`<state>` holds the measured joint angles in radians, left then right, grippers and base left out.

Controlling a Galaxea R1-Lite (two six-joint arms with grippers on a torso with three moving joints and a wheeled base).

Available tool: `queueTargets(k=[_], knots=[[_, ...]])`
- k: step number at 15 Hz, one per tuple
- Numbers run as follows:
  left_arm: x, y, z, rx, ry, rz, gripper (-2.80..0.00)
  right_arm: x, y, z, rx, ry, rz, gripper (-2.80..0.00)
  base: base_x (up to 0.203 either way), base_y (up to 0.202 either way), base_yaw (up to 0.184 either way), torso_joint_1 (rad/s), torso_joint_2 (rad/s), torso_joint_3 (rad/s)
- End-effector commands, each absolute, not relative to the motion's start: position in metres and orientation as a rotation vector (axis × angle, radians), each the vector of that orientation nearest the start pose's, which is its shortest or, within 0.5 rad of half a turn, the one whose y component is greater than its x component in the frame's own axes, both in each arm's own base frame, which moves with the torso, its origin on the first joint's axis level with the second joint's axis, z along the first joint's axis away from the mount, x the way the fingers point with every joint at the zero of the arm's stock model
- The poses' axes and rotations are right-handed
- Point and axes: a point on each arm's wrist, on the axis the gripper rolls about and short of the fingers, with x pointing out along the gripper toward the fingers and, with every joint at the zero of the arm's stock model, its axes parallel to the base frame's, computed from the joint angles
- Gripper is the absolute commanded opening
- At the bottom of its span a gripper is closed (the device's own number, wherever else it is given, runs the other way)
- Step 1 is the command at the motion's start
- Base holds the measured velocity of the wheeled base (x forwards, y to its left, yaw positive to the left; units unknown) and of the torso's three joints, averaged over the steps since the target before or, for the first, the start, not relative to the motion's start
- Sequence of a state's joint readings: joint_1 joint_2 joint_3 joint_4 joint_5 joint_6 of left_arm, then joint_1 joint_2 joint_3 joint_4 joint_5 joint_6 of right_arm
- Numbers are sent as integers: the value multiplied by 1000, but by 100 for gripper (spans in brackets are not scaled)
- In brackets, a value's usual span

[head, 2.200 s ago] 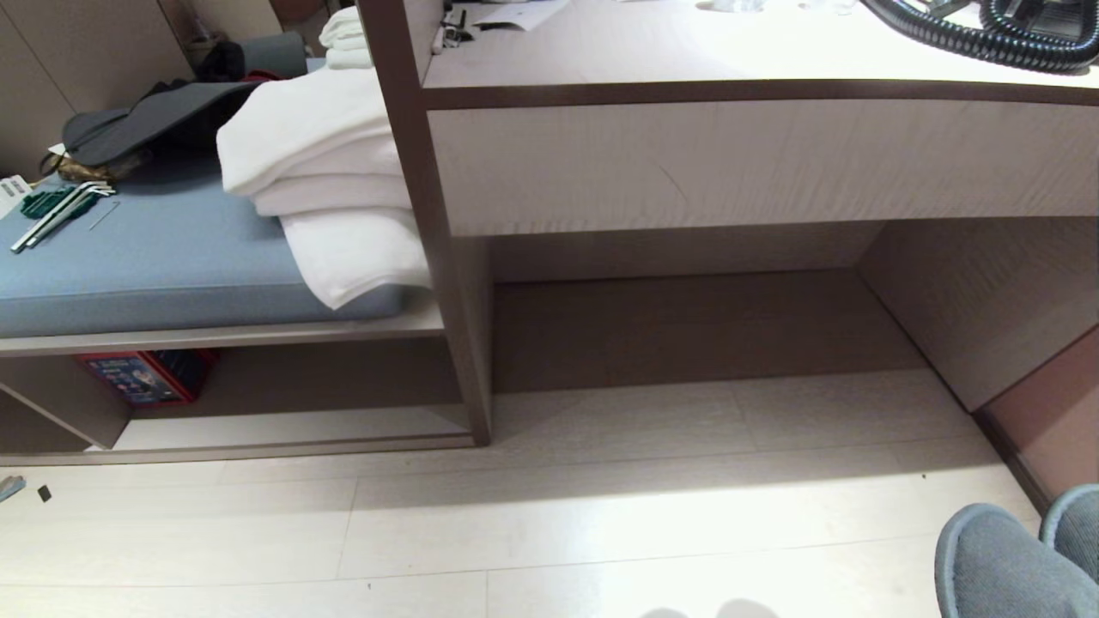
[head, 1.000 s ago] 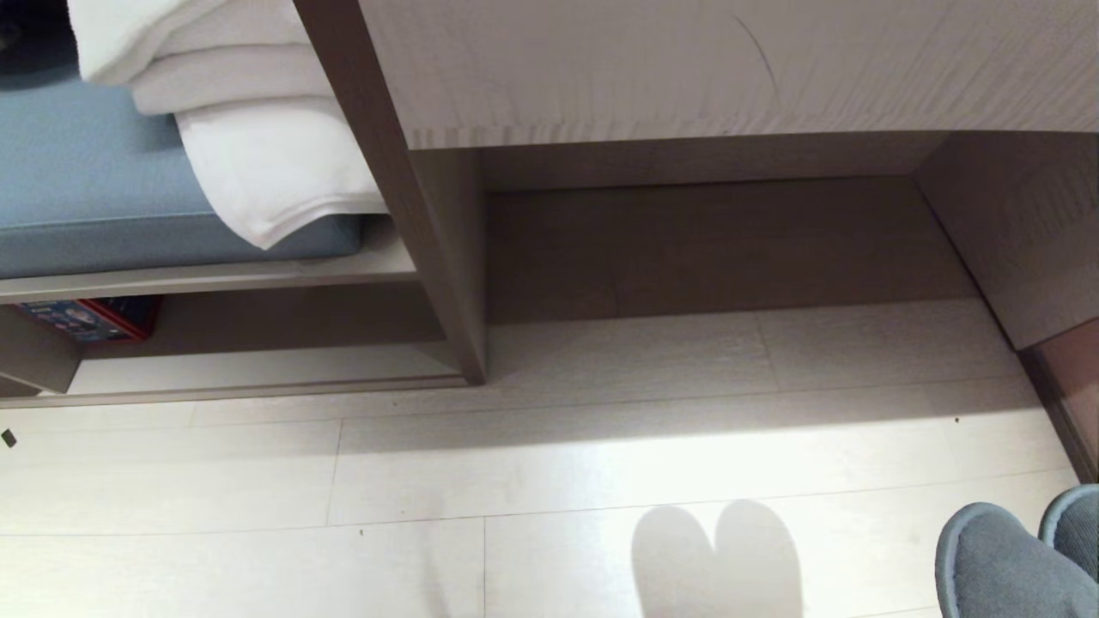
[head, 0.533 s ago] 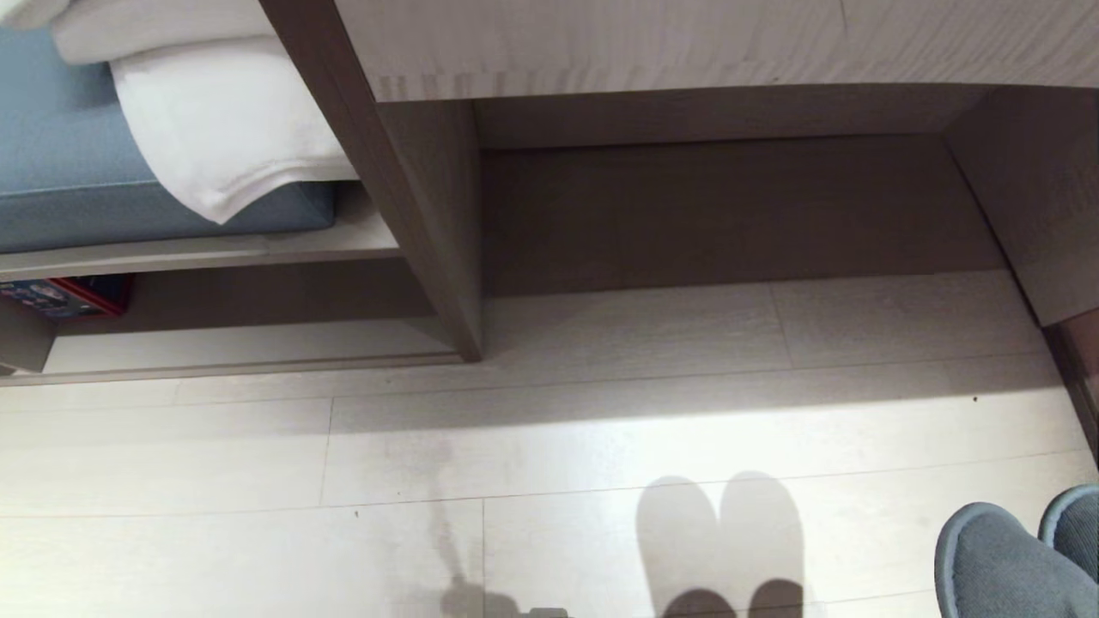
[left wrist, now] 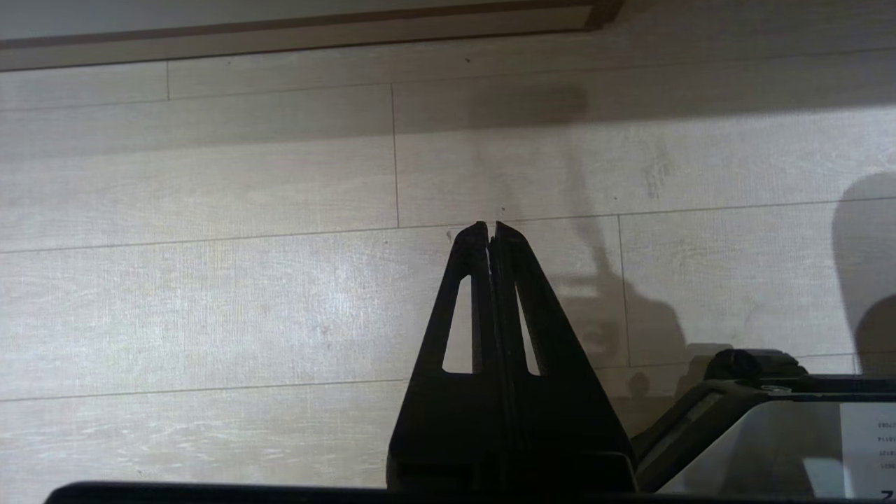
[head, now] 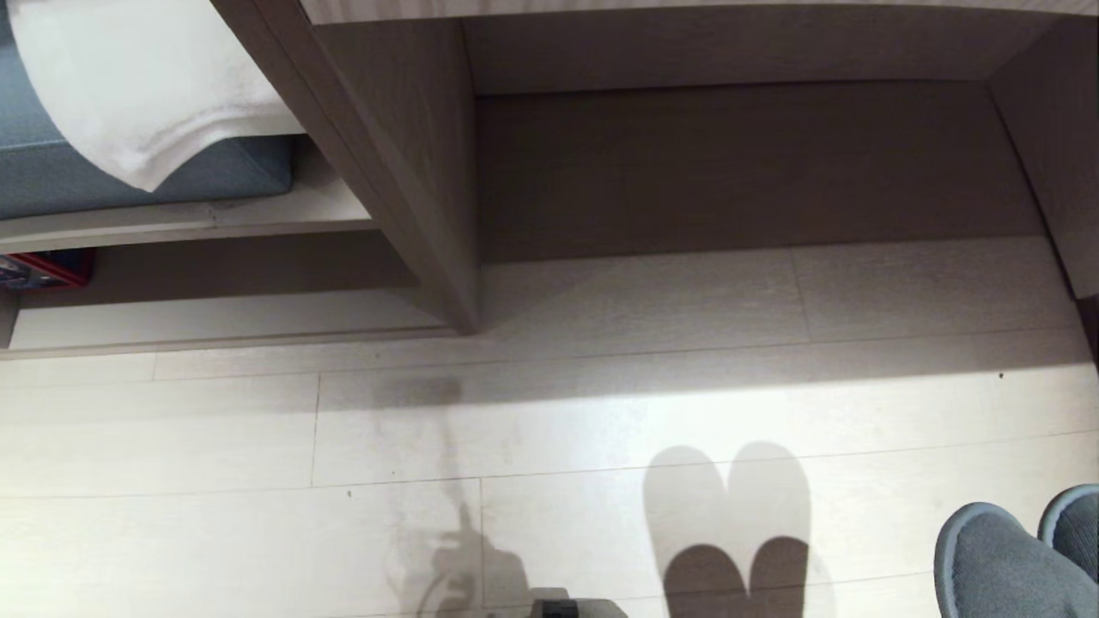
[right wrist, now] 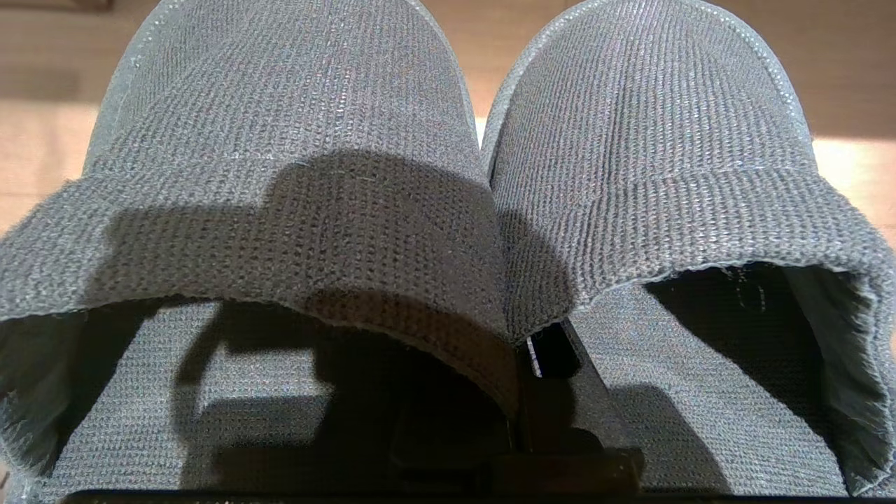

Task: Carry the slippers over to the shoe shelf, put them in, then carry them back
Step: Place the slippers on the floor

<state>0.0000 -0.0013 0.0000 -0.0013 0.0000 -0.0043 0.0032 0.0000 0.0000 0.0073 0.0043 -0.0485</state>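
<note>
The two dark grey slippers (head: 1004, 562) hang side by side at the lower right corner of the head view, toes forward, above the pale floor. In the right wrist view the slippers (right wrist: 294, 140) fill the picture; my right gripper (right wrist: 521, 350) is shut on their touching inner edges, one finger inside each. The shoe shelf (head: 215, 319) is the low cubby at the left, with a pale base board and an upright divider panel (head: 403, 189). My left gripper (left wrist: 490, 227) is shut and holds nothing, hanging over bare floor boards.
A blue cushion (head: 129, 180) with a white towel (head: 137, 94) draped over it lies on top of the cubby. A red box (head: 43, 268) sits inside at its far left. The open space under the desk (head: 730, 163) lies straight ahead. The slippers' shadow (head: 730, 524) falls on the floor.
The head view has tipped downward, so the desk top has slid up out of the picture. The slippers keep their place in the picture; their shadow has come into view.
</note>
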Motion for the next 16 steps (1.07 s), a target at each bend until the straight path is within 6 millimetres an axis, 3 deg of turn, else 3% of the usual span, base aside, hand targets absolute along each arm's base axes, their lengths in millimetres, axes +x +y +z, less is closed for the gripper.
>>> queueTargets(k=[1, 16], knots=[[-23, 0, 76, -5, -3, 0, -280, -23, 0, 75, -50, 9, 8, -280, 0, 0, 0, 2, 5, -198], [-23, 0, 76, -6, -3, 0, -280, -23, 0, 75, -46, 9, 8, -280, 0, 0, 0, 4, 4, -198]])
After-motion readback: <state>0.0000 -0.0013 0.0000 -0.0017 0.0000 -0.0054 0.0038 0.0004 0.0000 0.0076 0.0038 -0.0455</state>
